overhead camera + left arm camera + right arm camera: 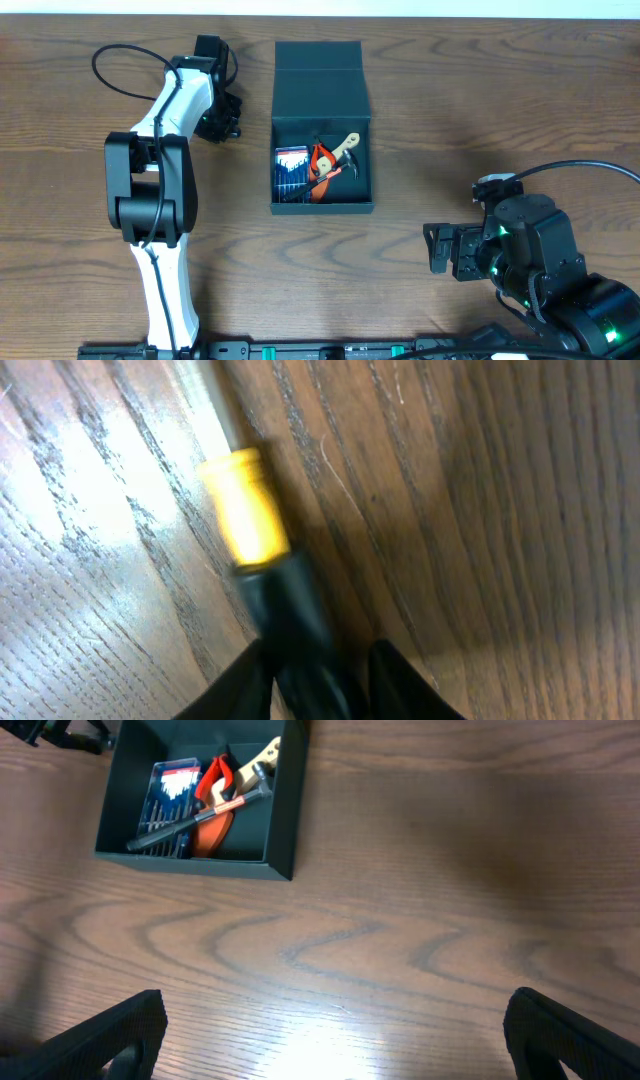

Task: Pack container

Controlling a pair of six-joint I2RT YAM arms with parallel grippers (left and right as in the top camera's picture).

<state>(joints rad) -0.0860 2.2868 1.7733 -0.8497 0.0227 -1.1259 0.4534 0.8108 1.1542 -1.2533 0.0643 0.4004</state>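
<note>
Black-handled screwdriver (262,550) lies between the left hand's (315,665) fingers (238,688), clamped or not I cannot tell; squeeze squarely before lifting.

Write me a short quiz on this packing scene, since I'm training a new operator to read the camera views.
1. Fill in: the right gripper has its jaws ___ and holds nothing.
2. Look at the container. True or false: its lid is shut.
3. Multiple choice: in the left wrist view, the jaws of the left gripper flank A) a red cup, B) a black-and-yellow handle, C) nothing.

Key: 1. open. 2. false, the flap lies open. 3. B.
</note>
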